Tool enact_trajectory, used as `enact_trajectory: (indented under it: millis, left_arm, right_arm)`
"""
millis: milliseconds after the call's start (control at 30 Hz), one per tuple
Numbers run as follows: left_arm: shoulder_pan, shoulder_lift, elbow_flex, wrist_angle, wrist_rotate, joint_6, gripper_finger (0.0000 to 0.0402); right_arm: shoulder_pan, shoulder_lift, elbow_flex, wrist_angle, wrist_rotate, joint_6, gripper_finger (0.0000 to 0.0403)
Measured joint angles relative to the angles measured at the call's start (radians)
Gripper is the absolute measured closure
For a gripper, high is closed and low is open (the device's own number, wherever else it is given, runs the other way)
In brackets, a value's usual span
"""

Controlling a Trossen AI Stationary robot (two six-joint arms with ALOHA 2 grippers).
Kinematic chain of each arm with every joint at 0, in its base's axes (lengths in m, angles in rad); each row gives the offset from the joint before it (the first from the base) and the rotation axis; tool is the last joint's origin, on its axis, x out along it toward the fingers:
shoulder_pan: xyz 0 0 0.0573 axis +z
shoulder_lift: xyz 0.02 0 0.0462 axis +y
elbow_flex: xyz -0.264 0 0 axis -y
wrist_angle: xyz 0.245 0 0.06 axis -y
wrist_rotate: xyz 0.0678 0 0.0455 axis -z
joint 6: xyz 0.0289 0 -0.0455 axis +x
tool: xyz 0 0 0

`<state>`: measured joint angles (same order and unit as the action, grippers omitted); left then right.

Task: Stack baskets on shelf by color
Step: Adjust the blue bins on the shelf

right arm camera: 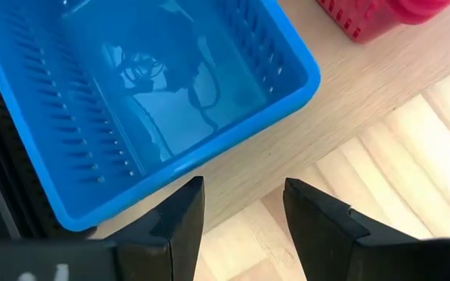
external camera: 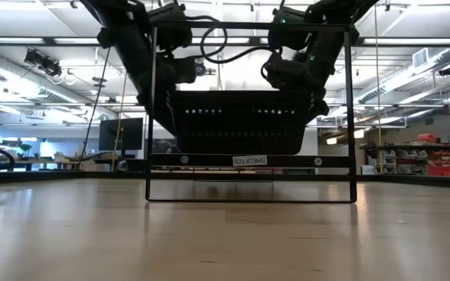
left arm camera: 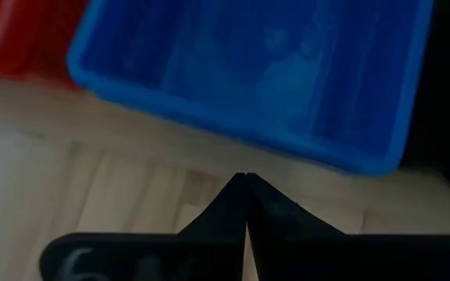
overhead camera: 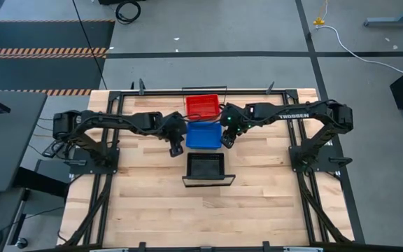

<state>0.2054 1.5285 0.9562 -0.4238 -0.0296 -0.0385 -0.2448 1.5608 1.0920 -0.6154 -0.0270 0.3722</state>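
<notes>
Three baskets stand in a row on the shelf (overhead camera: 208, 181), a narrow light board with a dark front edge. The red basket (overhead camera: 202, 106) is farthest, the blue basket (overhead camera: 203, 135) in the middle and the black basket (overhead camera: 205, 166) nearest; each rests on its base. In the low view the black basket (external camera: 237, 125) fills the front of the shelf (external camera: 244, 160). My left gripper (overhead camera: 176, 149) hovers shut by the blue basket's (left arm camera: 272, 70) left side. My right gripper (overhead camera: 227, 142) hovers open by the blue basket's (right arm camera: 147, 101) right side. Neither touches it.
A dark metal frame (overhead camera: 285, 91) runs around the planked tabletop (overhead camera: 145, 203), with the arm bases at its left and right. Bare planks lie on both sides of the shelf and toward the near edge. The red basket (right arm camera: 373, 16) stands close behind the blue one.
</notes>
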Motion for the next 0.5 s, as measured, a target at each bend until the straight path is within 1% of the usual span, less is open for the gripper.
enact_trajectory:
  millis: [267, 500]
  left_arm:
    - [0.0, -0.001, 0.026, 0.044, 0.0, -0.029, 0.0396]
    - [0.0, -0.001, 0.027, 0.038, 0.0, -0.03, 0.0383]
  right_arm:
    - [-0.004, -0.001, 0.0, 0.002, 0.001, -0.001, 0.0222]
    - [-0.02, -0.001, 0.0, 0.007, 0.0, -0.001, 0.0222]
